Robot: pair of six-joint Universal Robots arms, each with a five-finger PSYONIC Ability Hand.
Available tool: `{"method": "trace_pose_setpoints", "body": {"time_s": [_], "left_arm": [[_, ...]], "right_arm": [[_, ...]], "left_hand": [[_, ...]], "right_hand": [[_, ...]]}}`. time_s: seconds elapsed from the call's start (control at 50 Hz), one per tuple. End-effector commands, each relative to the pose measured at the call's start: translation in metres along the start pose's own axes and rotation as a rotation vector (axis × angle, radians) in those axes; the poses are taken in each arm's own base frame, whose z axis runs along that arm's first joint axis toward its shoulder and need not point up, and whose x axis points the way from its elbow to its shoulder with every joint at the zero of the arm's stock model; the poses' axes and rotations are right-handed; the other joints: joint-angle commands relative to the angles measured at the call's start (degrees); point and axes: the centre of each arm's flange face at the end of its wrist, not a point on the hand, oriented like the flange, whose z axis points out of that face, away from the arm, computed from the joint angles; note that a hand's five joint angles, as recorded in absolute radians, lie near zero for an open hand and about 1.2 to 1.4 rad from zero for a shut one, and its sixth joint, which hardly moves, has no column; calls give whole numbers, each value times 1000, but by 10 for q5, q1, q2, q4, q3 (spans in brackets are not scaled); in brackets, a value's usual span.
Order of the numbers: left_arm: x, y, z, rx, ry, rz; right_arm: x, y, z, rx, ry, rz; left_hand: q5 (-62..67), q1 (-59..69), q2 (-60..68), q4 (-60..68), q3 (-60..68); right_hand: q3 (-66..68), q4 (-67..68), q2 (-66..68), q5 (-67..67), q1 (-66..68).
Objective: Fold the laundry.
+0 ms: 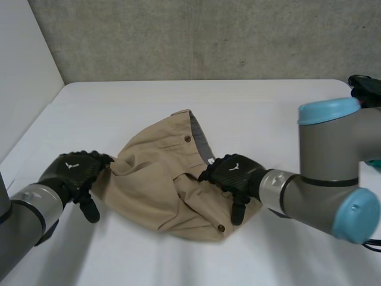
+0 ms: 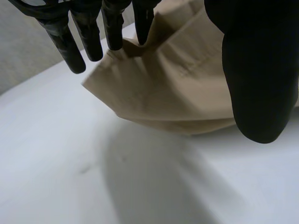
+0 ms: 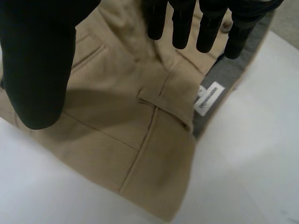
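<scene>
Tan trousers lie crumpled in the middle of the white table, their grey waistband lining turned up at the far side. My left hand sits at the cloth's left edge. In the left wrist view its fingers are straight, its thumb stands apart, and the tan cloth lies under the fingertips with nothing pinched. My right hand hovers over the right part of the trousers. Its straight fingers and thumb are spread above the fabric near a white label.
A grey wall runs along the table's far edge and a white wall along its left side. A black object sits at the far right edge. My right arm's elbow bulks over the table's right side.
</scene>
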Motion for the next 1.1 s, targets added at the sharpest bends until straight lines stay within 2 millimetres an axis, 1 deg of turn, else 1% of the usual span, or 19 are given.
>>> {"method": "trace_pose_setpoints", "body": {"time_s": [0.02,0.1,0.12,0.18,0.24,0.34,0.42,0.48,0.56,0.64,0.66,0.72,0.8,0.88,0.94,0.98,1.02,1.04,1.1], "left_arm": [[14,9,10,24,44,17],[11,-6,21,139,-10,30],[6,-22,28,225,-53,33],[-4,-53,36,382,-126,34],[-22,-109,44,628,-220,38],[-50,-208,32,1015,-345,18],[-64,-250,15,1147,-409,-27],[-67,-257,11,1158,-424,-55],[-63,-239,19,1060,-394,-85],[-46,-189,36,872,-306,-108],[-35,-165,39,793,-263,-110],[-19,-124,44,673,-211,-107],[9,-40,48,449,-157,-93],[23,16,44,285,-147,-62],[29,31,38,227,-159,-16],[27,35,33,201,-199,36],[25,31,27,207,-234,67],[22,24,20,219,-270,88],[20,10,7,250,-305,120]], "right_arm": [[-3,12,27,2,2,-12],[0,12,39,17,15,-32],[8,4,42,51,46,-47],[31,-20,44,153,153,-68],[69,-71,30,368,356,-69],[116,-159,-26,862,629,-64],[124,-192,-59,1132,699,-102],[123,-195,-65,1177,707,-117],[122,-179,-59,1096,685,-114],[117,-142,-42,922,638,-70],[114,-122,-34,843,616,-52],[105,-93,-23,733,577,-33],[77,-31,-1,537,458,-37],[48,14,9,381,341,-100],[38,29,9,300,296,-158],[34,34,4,231,278,-199],[37,32,-1,204,283,-199],[40,28,-7,190,291,-178],[47,20,-17,183,309,-139]], "left_hand": [[191,209,199,202,196],[438,456,446,449,443],[562,580,570,573,567],[667,685,675,678,672],[667,685,675,679,672],[667,685,675,679,672],[667,685,675,679,672],[667,685,675,679,672],[667,685,675,679,672],[667,685,675,679,672],[667,685,675,679,672],[667,685,675,679,672],[667,685,675,679,672],[667,685,675,679,672],[653,671,660,664,657],[554,572,561,565,558],[403,421,410,414,407],[204,222,211,215,208],[-5,13,3,6,0]], "right_hand": [[147,150,153,143,156],[610,613,616,607,619],[647,649,652,643,655],[647,650,653,644,656],[647,650,653,644,656],[647,650,653,644,656],[647,650,653,644,656],[647,650,653,644,656],[647,650,653,644,656],[647,650,653,644,656],[647,650,653,644,656],[647,650,653,644,656],[647,650,653,644,656],[647,650,653,644,656],[647,650,653,644,656],[443,445,448,439,451],[256,259,262,252,265],[69,71,74,65,77],[-41,-38,-35,-44,-32]]}}
